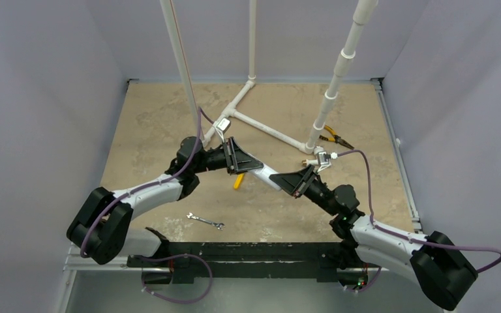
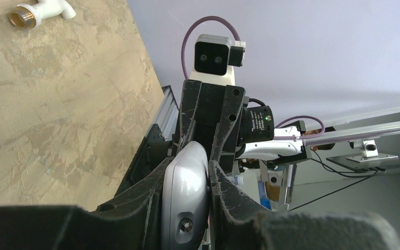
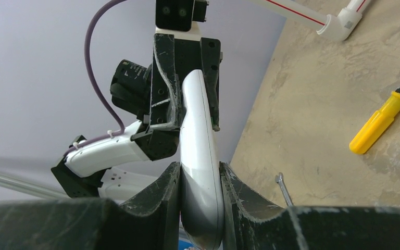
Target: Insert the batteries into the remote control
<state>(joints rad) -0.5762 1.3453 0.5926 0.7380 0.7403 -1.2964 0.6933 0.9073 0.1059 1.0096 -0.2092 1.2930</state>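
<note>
The left arm and the right arm each have smooth white shells between bulky black joints. A purple cable loops along each arm. The black fingers are scuffed, with small screw holes. A white two-lens camera tops each wrist, and a green light glows on a black housing.

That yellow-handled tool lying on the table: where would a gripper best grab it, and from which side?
By the yellow handle, coming straight down from above with the jaws set across its width. It lies flat on the table, so only its top and sides are reachable, and the handle is its thickest part; the dark tip end is thinner.
</note>
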